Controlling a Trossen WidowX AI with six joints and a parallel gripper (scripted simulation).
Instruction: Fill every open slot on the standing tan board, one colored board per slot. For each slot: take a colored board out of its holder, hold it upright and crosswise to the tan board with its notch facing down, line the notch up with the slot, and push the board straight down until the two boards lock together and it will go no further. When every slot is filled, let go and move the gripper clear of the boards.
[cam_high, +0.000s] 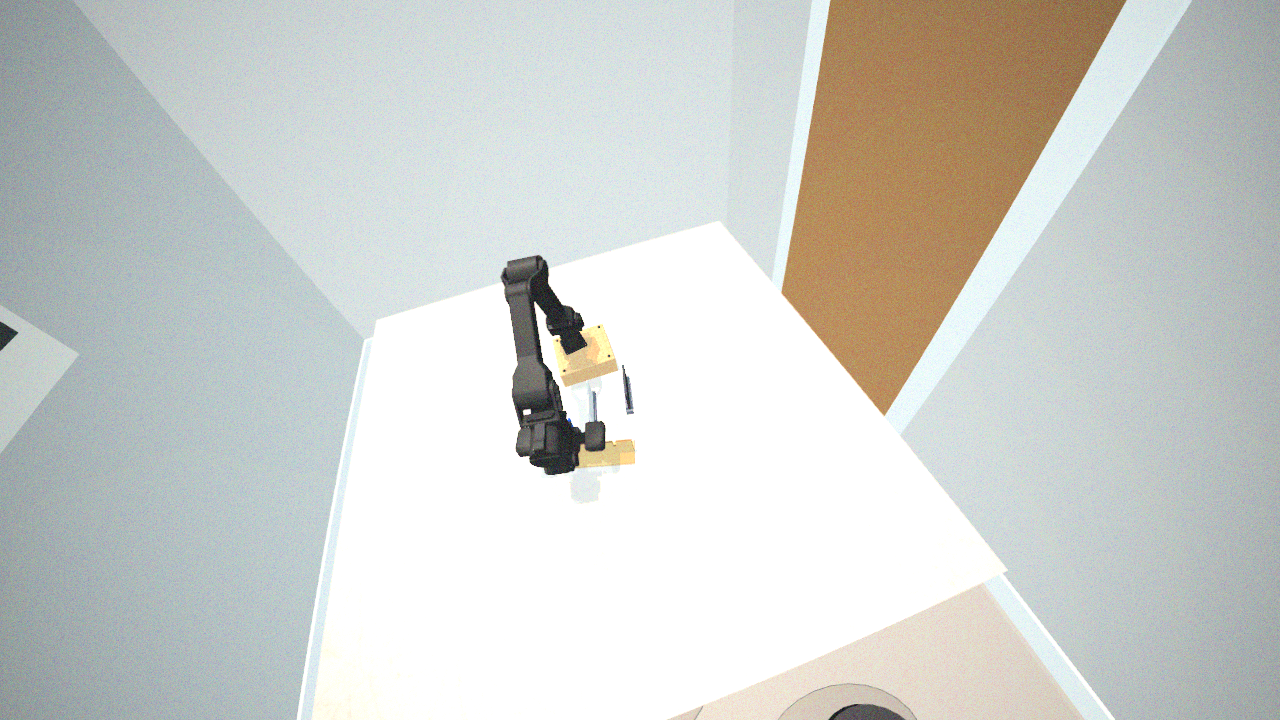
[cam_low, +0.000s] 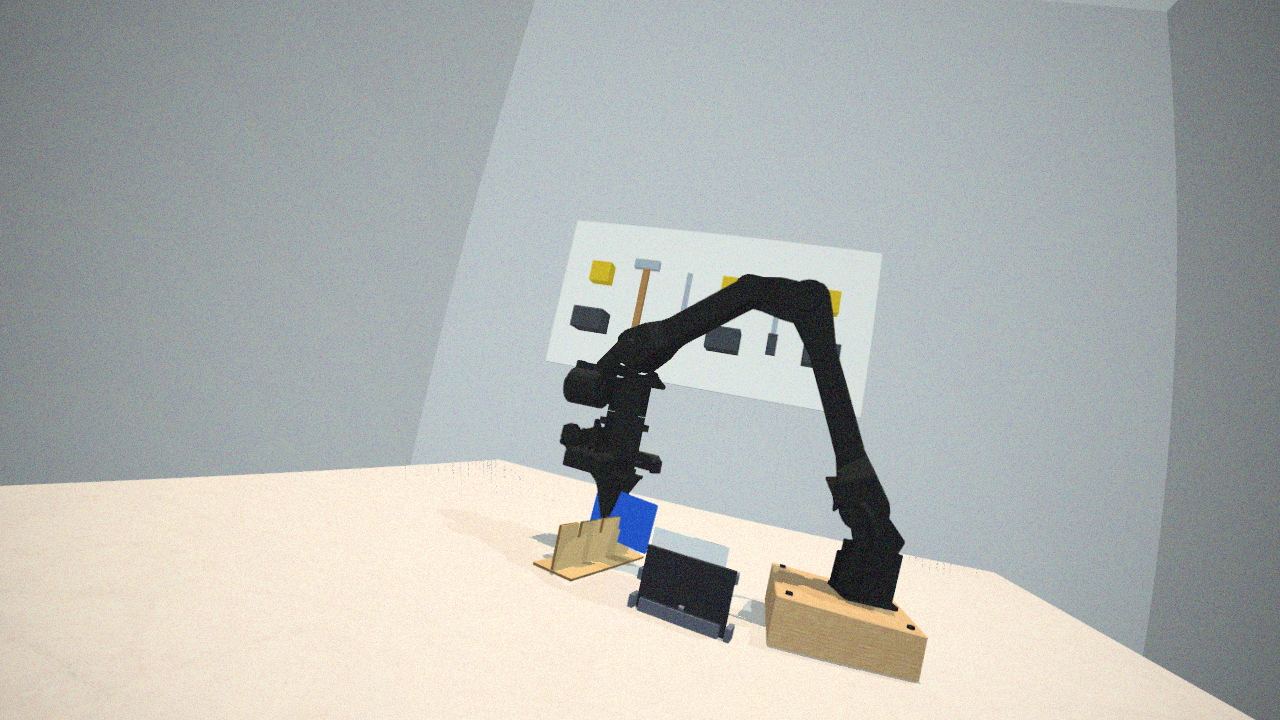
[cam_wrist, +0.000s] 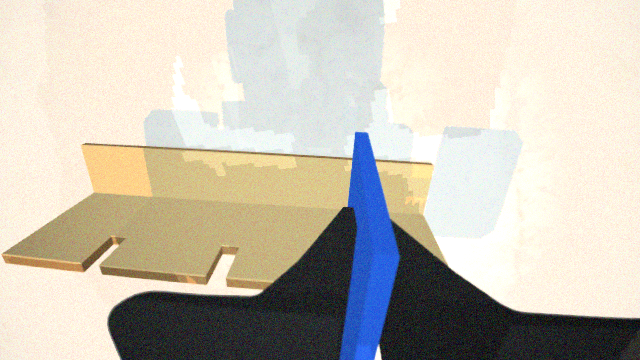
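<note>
1. Tan board (cam_high: 608, 454) (cam_low: 586, 543) (cam_wrist: 240, 225) stands, two slots visibly open, lower left of the wrist view.
2. Blue board (cam_low: 637, 522) (cam_wrist: 371, 260) is upright, crosswise to it, right of those slots; its notch seems hidden.
3. Claw (cam_low: 606, 514) (cam_wrist: 358, 219) is clamped on blue.

The robot arm (cam_high: 526, 340) (cam_low: 827, 376) is matte black, with slim angular links, rounded joint housings and a blocky foot. Its end effector (cam_high: 572, 452) (cam_low: 607, 512) (cam_wrist: 358, 219) has smooth black fingers that taper to narrow tips.

In the exterior view, a white panel with tools (cam_low: 572, 349) hangs on the wall, upper center; a brown door (cam_high: 930, 161) fills the top view's upper right.
</note>
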